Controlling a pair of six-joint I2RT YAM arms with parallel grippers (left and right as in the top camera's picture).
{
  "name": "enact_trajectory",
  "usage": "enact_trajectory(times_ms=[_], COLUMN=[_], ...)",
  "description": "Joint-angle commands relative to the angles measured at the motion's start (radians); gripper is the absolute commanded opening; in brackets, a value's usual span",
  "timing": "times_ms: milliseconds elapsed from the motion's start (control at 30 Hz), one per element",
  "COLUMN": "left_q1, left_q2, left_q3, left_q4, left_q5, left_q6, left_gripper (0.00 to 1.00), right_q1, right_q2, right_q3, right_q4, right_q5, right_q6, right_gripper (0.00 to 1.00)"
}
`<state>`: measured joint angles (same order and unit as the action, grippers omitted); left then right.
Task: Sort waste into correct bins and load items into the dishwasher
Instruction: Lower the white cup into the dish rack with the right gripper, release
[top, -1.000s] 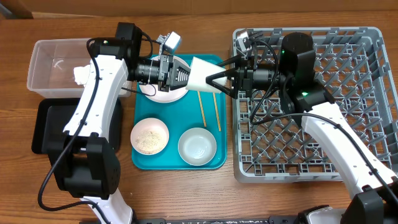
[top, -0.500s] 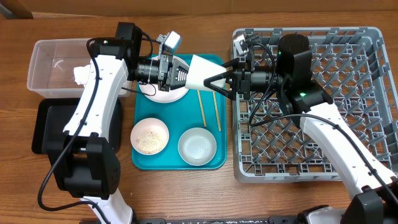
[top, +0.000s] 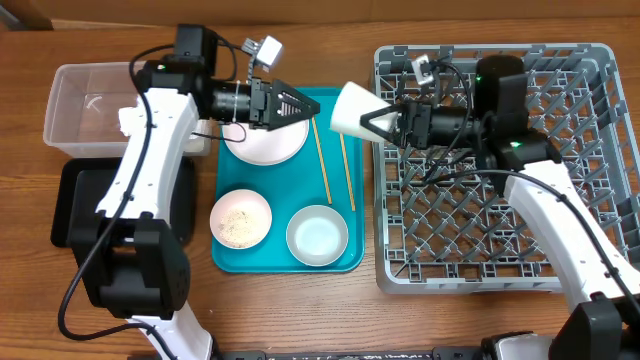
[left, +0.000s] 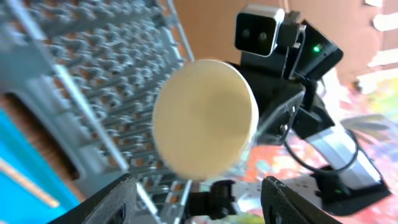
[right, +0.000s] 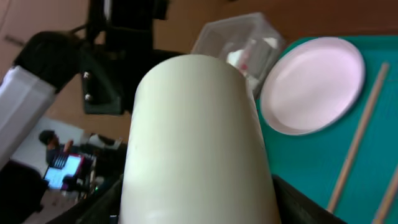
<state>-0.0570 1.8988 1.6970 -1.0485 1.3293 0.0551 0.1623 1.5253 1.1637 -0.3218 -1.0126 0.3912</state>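
A small white cup (top: 352, 108) hangs in the air between the teal tray (top: 285, 195) and the grey dishwasher rack (top: 560, 180). My right gripper (top: 368, 120) is shut on it, and the cup (right: 193, 137) fills the right wrist view between the jaws. My left gripper (top: 305, 104) stands open over the large plate (top: 268, 140), a short gap left of the cup. The cup's open mouth (left: 205, 115) faces the left wrist camera, clear of the open left gripper (left: 199, 208). Two chopsticks (top: 322, 165) lie on the tray.
A small plate with rice-like crumbs (top: 240, 218) and a bowl (top: 317, 234) sit at the tray's front. The clear tub (top: 85, 100) at far left holds a crumpled napkin (top: 130, 120). The black tray (top: 75, 205) lies in front of it.
The left gripper has let go of the cup and drawn back to the left. The right gripper has closed on the cup and carried it right, towards the rack.
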Motion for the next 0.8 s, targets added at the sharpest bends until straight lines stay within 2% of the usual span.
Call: enact_trajectory(times_ms=[0,100,400,567,700,767], left_q1=[0.034,0.038,0.035,0.030,0.018,0.011], left_q2=[-0.007,-0.007,-0.011,-0.012,-0.012,-0.012], left_q3=[0.014,0.015,0.111,0.202,0.214,0.214], left_q4=[0.028,0.047,0.017,-0.066,-0.095,-0.103], left_q5=[-0.233,-0.392,-0.648,-0.820,-0.876,-0.899], left_q6=[-0.015,-0.037,-0.036,-0.032,-0.023,-0.023], left_gripper=[0.67,0.67,0.64,0.65,0.65,0.65], right_q1=[0.000,0.001,0.040,0.245,0.368,0.388], right_q2=[-0.074,-0.162,-0.372,-0.368,-0.325,-0.302], right_q3=[0.014,0.015,0.016,0.016,0.016,0.016], right_q4=[-0.121,-0.304,-0.843,-0.989,-1.079,-1.096], right_q5=[0.218,0.377,0.718,0.896,1.001,1.013], right_q6=[0.002,0.003,0.115,0.291,0.438,0.455], right_gripper=[0.59,0.59,0.59,0.60,0.60,0.60])
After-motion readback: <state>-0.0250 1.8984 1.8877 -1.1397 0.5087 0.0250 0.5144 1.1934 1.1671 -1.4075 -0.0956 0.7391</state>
